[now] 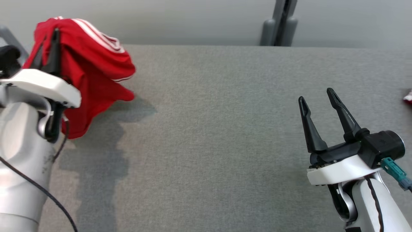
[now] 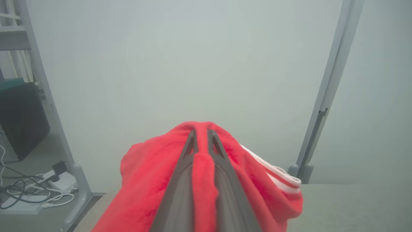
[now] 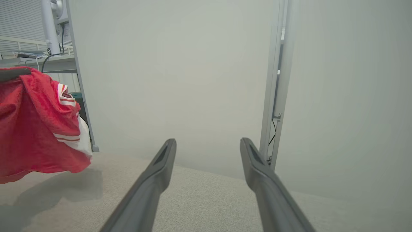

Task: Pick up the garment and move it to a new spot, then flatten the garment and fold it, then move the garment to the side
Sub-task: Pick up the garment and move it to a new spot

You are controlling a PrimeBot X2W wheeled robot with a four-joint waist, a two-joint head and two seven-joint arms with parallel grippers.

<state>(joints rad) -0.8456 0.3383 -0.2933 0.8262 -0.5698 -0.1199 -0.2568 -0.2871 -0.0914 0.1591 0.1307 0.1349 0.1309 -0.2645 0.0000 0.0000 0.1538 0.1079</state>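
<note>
The garment [image 1: 93, 71] is a red jersey with red-white striped trim, bunched and hanging above the far left of the grey table [image 1: 225, 129]. My left gripper [image 1: 54, 35] is shut on a fold of it near its top. In the left wrist view the two fingers lie close together with red cloth pinched between them, my left gripper [image 2: 201, 133] draped by the garment [image 2: 148, 180]. My right gripper [image 1: 317, 95] stands open and empty over the right of the table. In the right wrist view my right gripper [image 3: 207, 143] has its fingers wide apart, and the garment [image 3: 35, 129] hangs at the left.
A grey post [image 1: 280, 25] stands behind the table's far edge against a pale wall. A small red-and-white scrap [image 1: 408, 96] shows at the right edge. Off the table's left end are a metal frame leg [image 2: 74, 180] and cables [image 2: 29, 193] on the floor.
</note>
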